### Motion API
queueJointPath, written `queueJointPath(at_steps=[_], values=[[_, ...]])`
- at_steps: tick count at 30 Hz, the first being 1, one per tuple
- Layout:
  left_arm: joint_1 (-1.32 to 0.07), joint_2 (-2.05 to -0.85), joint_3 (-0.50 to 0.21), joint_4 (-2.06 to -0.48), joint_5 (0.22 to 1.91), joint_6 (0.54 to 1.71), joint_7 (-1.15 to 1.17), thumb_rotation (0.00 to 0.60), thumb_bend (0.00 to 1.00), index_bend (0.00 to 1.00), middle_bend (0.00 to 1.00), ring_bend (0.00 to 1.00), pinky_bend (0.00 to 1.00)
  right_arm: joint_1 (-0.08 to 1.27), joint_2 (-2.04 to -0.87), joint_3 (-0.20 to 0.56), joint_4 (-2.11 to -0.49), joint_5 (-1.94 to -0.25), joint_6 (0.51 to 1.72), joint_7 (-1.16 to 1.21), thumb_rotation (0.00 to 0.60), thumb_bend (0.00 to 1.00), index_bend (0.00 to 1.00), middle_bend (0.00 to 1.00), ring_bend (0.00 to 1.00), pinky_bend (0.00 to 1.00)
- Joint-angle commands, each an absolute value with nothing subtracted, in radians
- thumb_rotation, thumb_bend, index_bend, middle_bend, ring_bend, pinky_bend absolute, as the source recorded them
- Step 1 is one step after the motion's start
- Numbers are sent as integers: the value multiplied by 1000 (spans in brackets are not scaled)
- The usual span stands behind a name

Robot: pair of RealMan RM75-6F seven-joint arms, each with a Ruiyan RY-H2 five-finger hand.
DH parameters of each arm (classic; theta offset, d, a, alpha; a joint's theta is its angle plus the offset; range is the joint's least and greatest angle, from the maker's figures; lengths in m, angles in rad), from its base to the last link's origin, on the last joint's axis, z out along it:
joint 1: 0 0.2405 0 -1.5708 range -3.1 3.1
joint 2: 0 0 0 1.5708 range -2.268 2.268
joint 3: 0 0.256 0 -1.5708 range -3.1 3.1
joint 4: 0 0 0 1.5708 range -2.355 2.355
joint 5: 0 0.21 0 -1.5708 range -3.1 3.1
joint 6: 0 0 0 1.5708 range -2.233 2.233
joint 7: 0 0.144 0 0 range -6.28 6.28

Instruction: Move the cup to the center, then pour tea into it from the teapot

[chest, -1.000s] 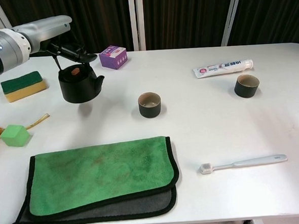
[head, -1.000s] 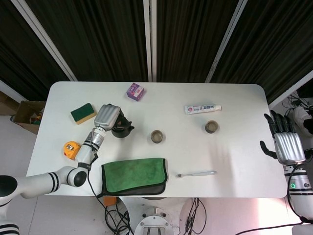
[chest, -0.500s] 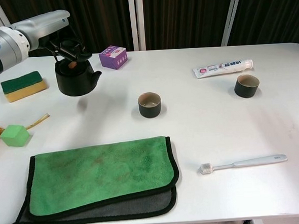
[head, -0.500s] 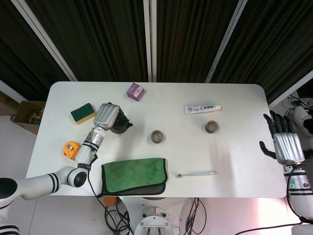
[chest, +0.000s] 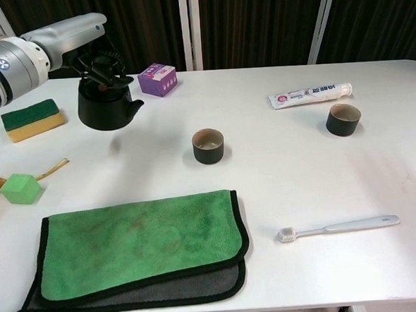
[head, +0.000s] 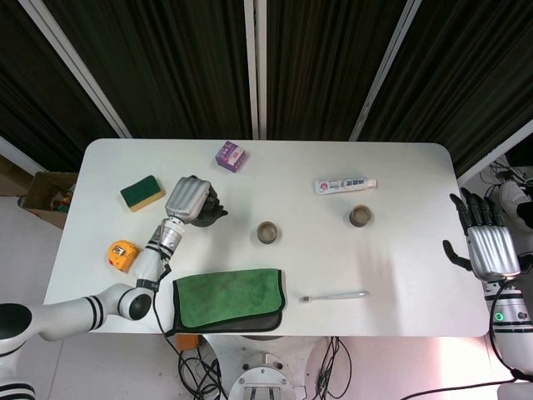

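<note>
While the left hand (head: 186,200) grips a black teapot (chest: 106,105) by its top handle, lifted above the white table (head: 400,250) near its left rear part, the teapot hangs directly under that hand. One dark cup (chest: 208,145) stands near the table's middle, well apart from the hand. A second cup (chest: 343,119) stands toward the right edge. Off the table's right edge, the right hand (head: 487,246) holds nothing, fingers extended.
</note>
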State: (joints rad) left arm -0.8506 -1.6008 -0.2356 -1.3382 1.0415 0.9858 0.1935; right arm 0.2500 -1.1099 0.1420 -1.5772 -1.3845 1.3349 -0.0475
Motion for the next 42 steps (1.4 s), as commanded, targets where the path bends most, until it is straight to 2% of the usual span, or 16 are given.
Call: queueJointPath(at_steps=[1,42], values=[[-852,-1606,-239,-1339,1042,984,197,594,338,1000,1000,995,446,249,-1109,142,-1576,-1384,1334,-45,600,325,0,0,0,0],[-919,-1747,-288,-1327,1052,960,245,599,338,1000,1000,996,450,240,-1098,142,-1575,-1387,1345,-29,600,325,0,0,0,0]])
